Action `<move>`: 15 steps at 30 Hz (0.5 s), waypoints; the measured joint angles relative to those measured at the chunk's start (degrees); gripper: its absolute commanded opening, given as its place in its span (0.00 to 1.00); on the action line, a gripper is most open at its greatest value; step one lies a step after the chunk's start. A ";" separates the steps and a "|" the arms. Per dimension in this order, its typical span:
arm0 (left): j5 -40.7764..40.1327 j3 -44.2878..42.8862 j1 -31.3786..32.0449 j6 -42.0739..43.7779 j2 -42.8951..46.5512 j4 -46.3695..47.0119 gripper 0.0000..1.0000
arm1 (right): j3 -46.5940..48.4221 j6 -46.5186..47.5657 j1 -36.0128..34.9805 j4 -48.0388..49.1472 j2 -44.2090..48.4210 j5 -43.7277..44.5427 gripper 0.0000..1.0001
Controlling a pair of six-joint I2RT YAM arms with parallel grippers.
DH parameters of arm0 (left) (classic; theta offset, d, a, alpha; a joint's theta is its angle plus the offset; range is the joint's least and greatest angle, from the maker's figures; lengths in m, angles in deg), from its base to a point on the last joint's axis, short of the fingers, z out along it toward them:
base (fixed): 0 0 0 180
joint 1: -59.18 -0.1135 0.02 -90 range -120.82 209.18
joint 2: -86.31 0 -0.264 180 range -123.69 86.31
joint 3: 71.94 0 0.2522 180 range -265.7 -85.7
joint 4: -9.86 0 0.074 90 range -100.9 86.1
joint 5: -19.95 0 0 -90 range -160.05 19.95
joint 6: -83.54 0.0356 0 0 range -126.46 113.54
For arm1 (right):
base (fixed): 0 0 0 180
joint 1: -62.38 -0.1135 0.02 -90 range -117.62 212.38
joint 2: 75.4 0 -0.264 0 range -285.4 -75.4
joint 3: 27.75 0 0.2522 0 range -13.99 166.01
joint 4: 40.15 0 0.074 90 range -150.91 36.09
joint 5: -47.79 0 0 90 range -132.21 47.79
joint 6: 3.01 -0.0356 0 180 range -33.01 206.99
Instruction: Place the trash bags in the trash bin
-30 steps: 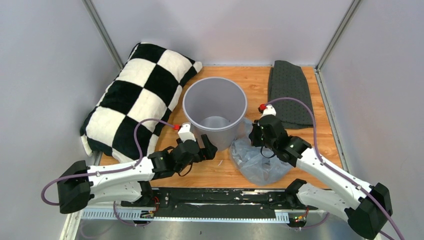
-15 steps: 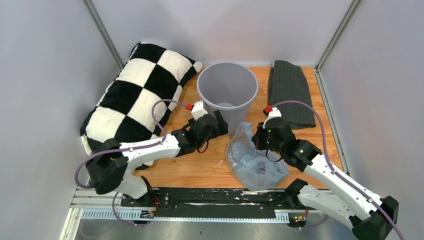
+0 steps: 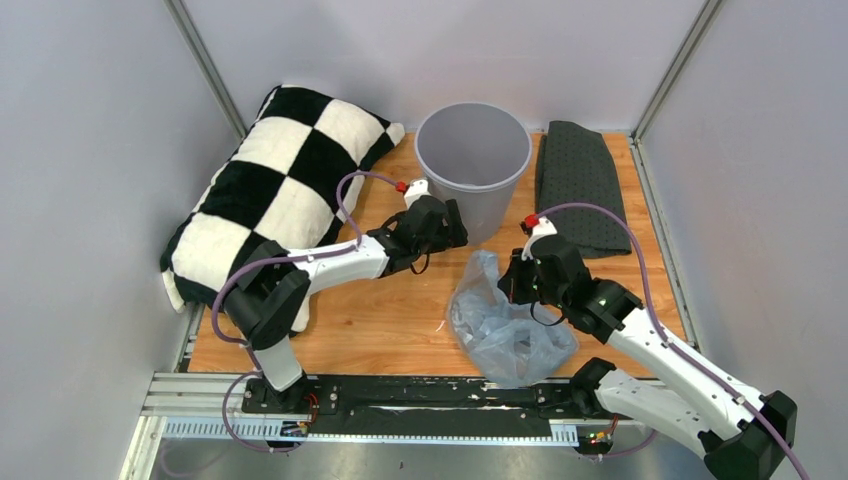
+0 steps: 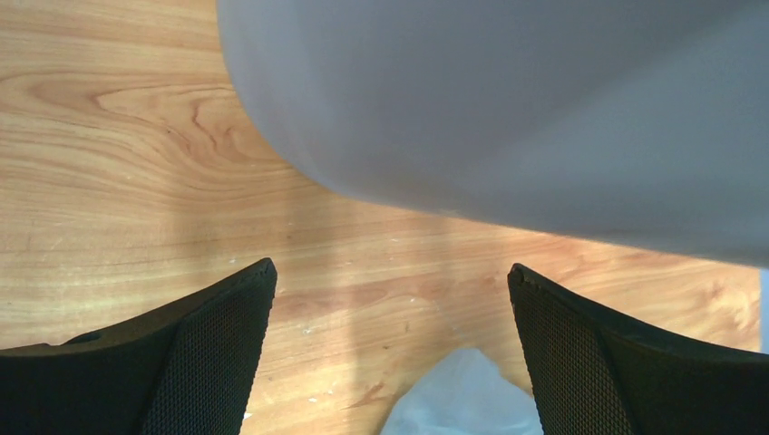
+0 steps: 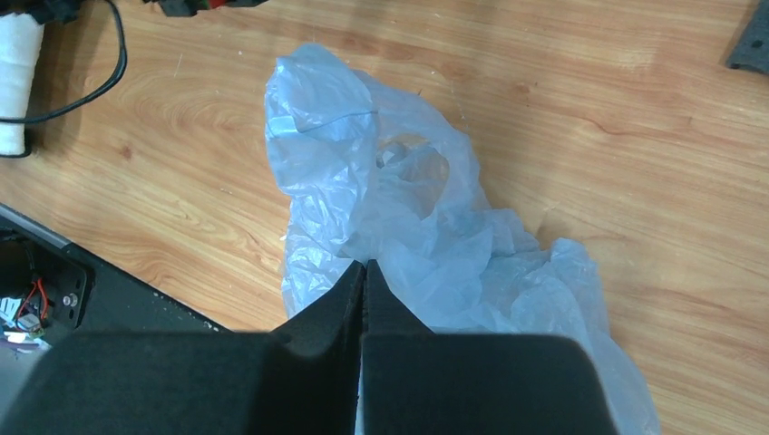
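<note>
The light grey trash bin (image 3: pixel 487 200) stands upright at the back middle of the table. My left gripper (image 3: pixel 455 228) is open, its fingers apart just in front of the bin's lower wall (image 4: pixel 508 109); whether they touch it I cannot tell. The left gripper's jaws (image 4: pixel 390 272) hold nothing. The pale blue trash bag (image 3: pixel 505 325) lies crumpled on the table at the front right. My right gripper (image 3: pixel 510 278) is shut on the trash bag's plastic (image 5: pixel 408 208), with the right gripper's tips (image 5: pixel 365 265) pressed together on a fold. A corner of the bag (image 4: pixel 467 399) shows in the left wrist view.
A black-and-white checkered pillow (image 3: pixel 270 190) lies along the left side. A dark grey dotted cloth (image 3: pixel 578 185) lies at the back right, beside the bin; its corner (image 5: pixel 751 41) shows in the right wrist view. A black rail (image 3: pixel 420 395) runs along the near edge.
The bin has slid away toward the back right, with my left arm stretching out toward it. My right gripper stayed shut on the bag and shifted slightly forward.
</note>
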 measured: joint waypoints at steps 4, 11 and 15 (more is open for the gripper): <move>4.35 0.28 -1.46 3.98 -0.44 -0.07 1.00 | 0.00 1.03 0.00 -0.11 -0.46 -2.32 0.00; 10.97 7.56 -1.77 13.07 15.15 -5.20 0.98 | 0.87 6.40 0.00 -0.94 -1.75 -7.67 0.00; 13.53 7.34 -1.77 21.22 26.45 -12.87 0.94 | 2.51 9.73 -0.52 -1.14 -2.40 -10.58 0.00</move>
